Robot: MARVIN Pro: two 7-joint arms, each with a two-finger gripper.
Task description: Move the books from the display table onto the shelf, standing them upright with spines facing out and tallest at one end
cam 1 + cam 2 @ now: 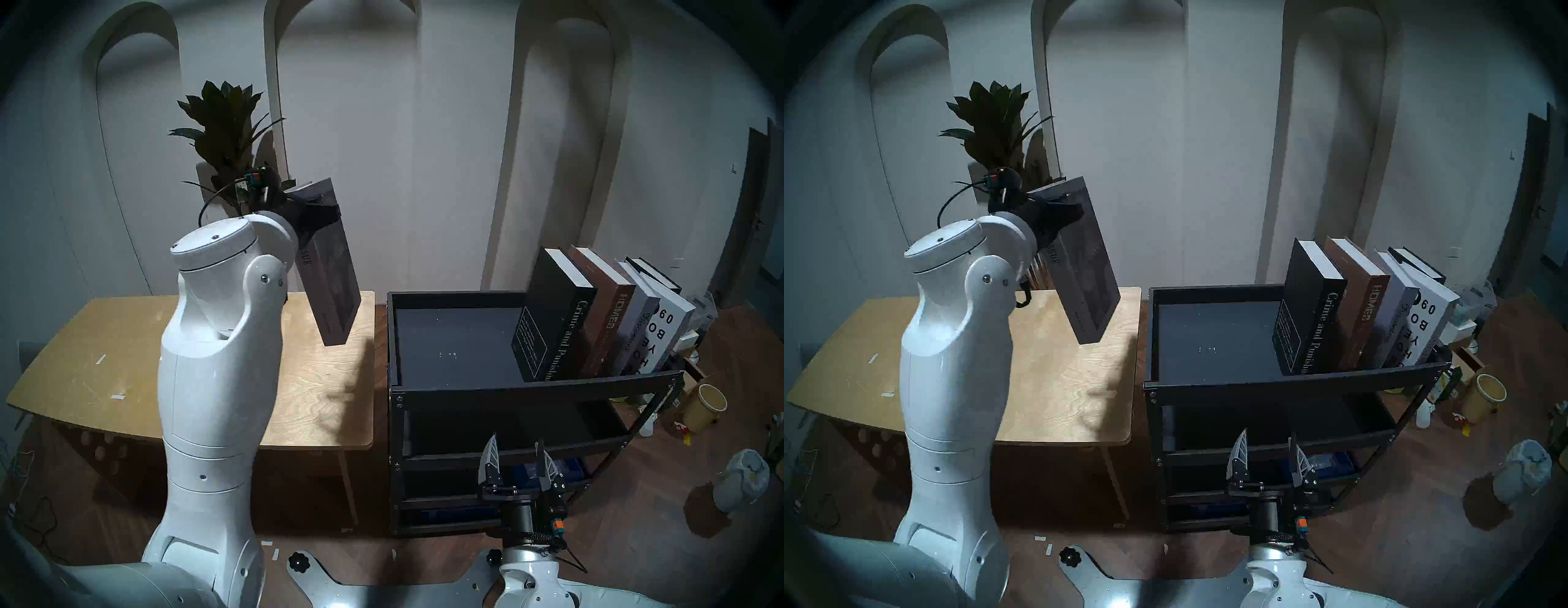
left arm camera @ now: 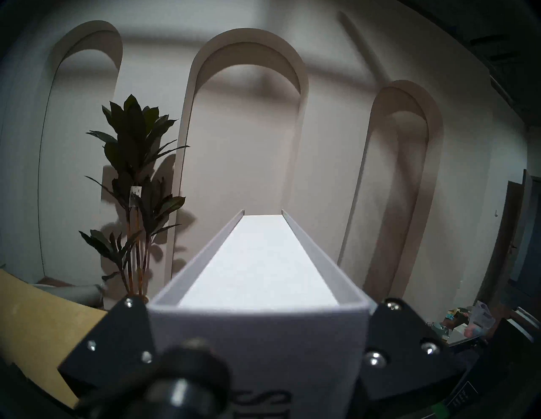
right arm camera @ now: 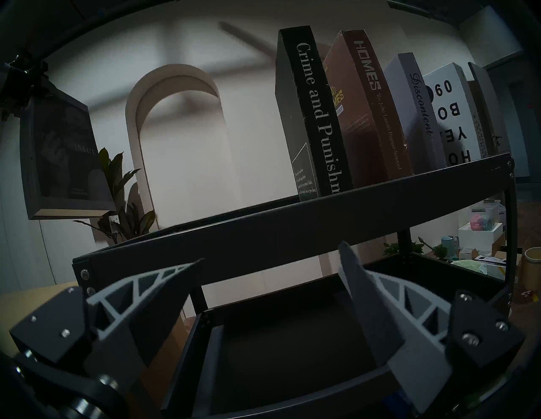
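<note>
We see the plywood display table (image 1: 106,339) bare beside the black metal shelf (image 1: 530,384), a narrow gap of floor between their facing edges. On the shelf's rimmed top tray, five books lean together toward its right end, spines to the front rim: "Crime and Punishment" (image 1: 551,322) outermost, then brown "Homes" (image 1: 609,318), grey "Discontent" (image 1: 636,335), the white yearbook (image 1: 668,335) and a black volume (image 1: 655,274) at the right edge. The tray's left half lies open, clear to its left rim. The grey "Special Issue" book (image 1: 329,271) hangs tilted in the air above the table's right rear corner, lower end toward the shelf, touching neither. Our left gripper (image 1: 312,214) is clamped on its upper end, one finger on each cover. Our right gripper (image 1: 518,456) waits low before the shelf's front lower tiers, jaws spread wide and holding nothing.
</note>
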